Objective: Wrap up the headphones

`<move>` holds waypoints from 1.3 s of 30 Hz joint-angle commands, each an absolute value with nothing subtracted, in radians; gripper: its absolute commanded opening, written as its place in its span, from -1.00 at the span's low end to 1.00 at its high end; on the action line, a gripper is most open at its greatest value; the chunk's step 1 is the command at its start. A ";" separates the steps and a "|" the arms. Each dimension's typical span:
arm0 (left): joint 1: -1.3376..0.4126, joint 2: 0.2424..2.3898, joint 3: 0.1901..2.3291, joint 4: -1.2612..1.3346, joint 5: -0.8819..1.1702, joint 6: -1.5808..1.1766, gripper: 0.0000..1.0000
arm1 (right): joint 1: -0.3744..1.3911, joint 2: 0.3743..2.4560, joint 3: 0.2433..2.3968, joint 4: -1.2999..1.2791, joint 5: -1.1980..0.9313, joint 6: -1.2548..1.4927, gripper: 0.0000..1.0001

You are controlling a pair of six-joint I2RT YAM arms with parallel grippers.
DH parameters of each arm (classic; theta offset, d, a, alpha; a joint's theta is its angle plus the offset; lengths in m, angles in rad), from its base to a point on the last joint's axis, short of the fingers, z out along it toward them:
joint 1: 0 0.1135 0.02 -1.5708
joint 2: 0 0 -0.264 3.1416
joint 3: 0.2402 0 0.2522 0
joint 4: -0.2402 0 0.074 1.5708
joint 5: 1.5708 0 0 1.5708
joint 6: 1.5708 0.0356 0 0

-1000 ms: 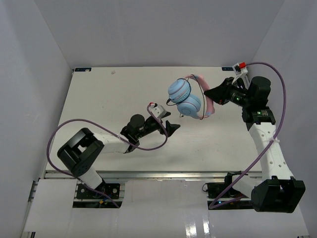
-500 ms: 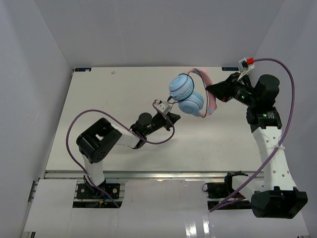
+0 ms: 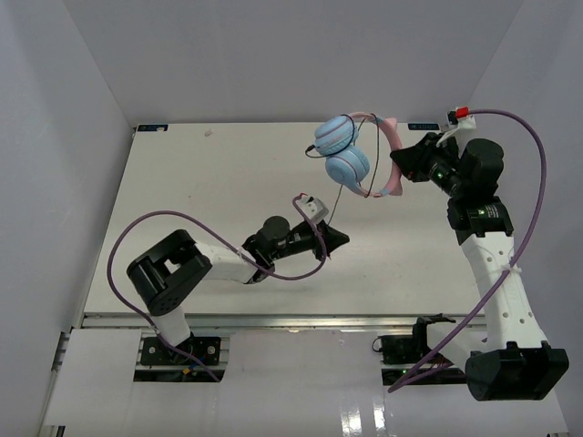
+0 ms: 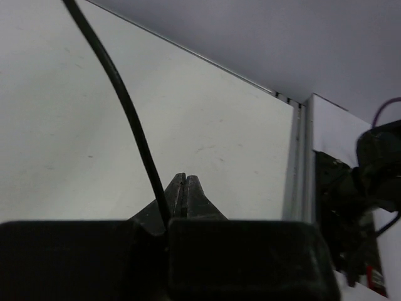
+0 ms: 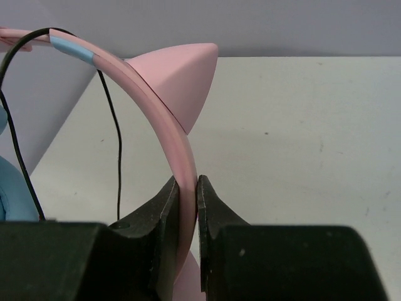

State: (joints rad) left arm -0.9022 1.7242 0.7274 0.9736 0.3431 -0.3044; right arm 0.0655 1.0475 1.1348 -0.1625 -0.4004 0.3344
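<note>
headphones point(image 3: 351, 159) held off the bench point(image 3: 182, 200) at far right: right gripper point(image 5: 187, 200) clamped on the stiff pink headband point(image 5: 166, 119) (solid hold), left gripper point(image 4: 183, 188) pinched together on the thin, limp, likely slippery cord point(image 4: 125, 106), so pull gently.

The off-white table point(image 3: 182, 182) carries faint scuff marks point(image 3: 208, 133); a metal rail point(image 3: 291, 320) runs along its near edge.

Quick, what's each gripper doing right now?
Left gripper: shut on the cord.
Right gripper: shut on the headband.
</note>
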 commanded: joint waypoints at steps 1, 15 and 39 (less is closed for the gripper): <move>-1.000 1.725 0.802 0.819 0.350 -0.401 -1.00 | 0.185 1.067 1.083 -0.136 0.051 0.361 -0.85; -1.038 1.613 1.140 -0.169 0.175 -0.141 -1.00 | 0.333 1.245 0.790 0.126 0.385 -0.166 -0.85; -0.954 1.825 1.290 -0.306 -0.198 0.319 -0.23 | 0.369 1.419 0.780 -0.146 -0.266 -0.265 -0.85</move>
